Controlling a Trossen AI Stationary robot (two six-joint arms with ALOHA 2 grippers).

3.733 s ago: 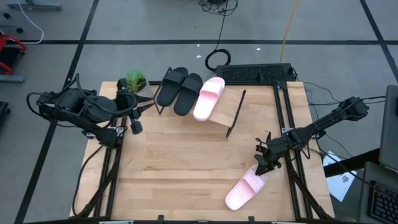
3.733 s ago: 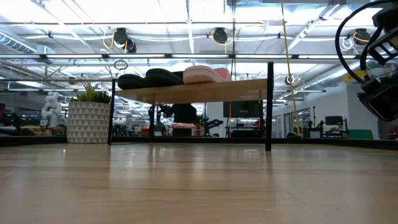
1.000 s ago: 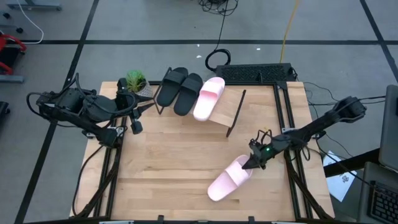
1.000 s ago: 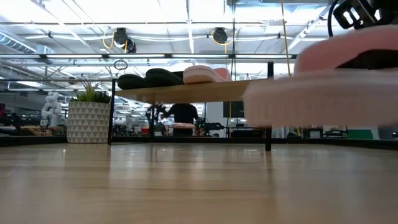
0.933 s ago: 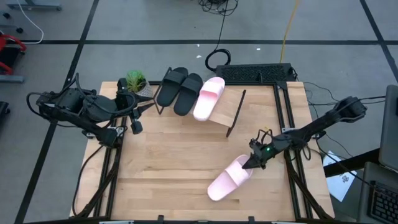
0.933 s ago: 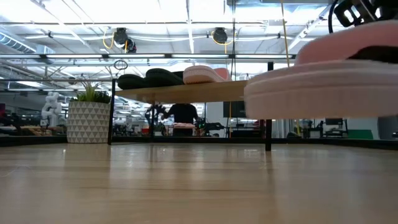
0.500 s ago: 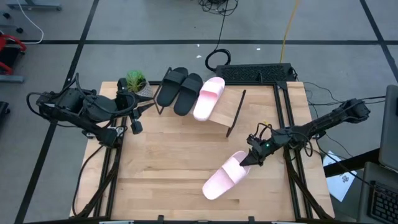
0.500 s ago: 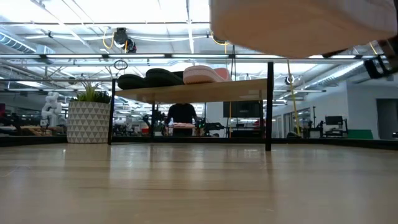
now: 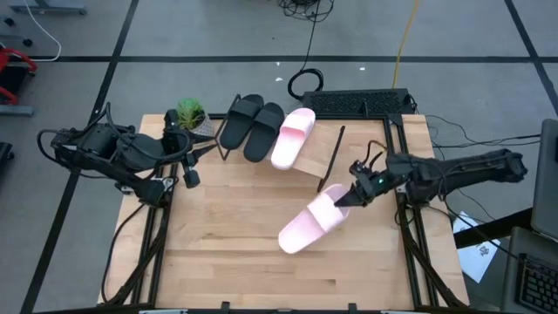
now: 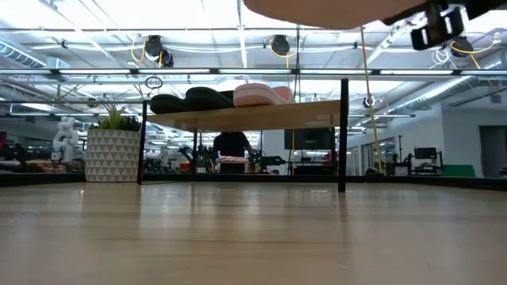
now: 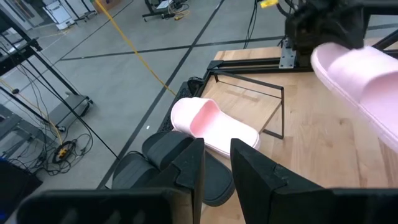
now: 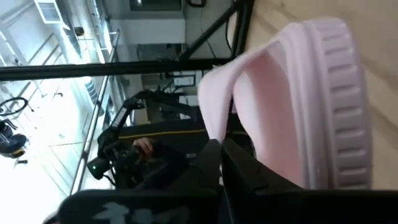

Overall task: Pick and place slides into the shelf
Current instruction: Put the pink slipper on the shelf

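Observation:
My right gripper [image 9: 353, 194] is shut on a pale pink slide [image 9: 309, 220] and holds it in the air just near of the shelf's bare right part [image 9: 316, 157]. The slide's underside shows at the top of the low view [image 10: 317, 8]. The slanted light-wood shelf [image 10: 245, 115] carries two black slides [image 9: 253, 126] and one pink slide [image 9: 292, 138], lying soles down. My left gripper [image 9: 187, 170] waits at the table's left edge, open by a narrow gap [image 11: 217, 162], touching nothing. My right gripper holds the pink slide by its wide strap [image 12: 214, 99], at the end nearest the arm. The strap's edge runs down between the two fingers [image 12: 249, 171], which come level from the table's right side. The slide is lifted clear, tilted, its free end [image 9: 292, 240] pointing near-left.
A potted plant [image 9: 190, 113] stands at the shelf's left end. A dark flat panel [image 9: 357, 103] lies at the far edge behind the shelf. The shelf's black frame bar [image 9: 331, 159] is close to the held slide. Bare wooden tabletop [image 9: 235, 235] spreads near and left.
My right gripper has risen and gone toward the far edge and the shelf, carrying the pink slide. The slide is now higher above the table; in the low view it has climbed from mid-height to the top edge.

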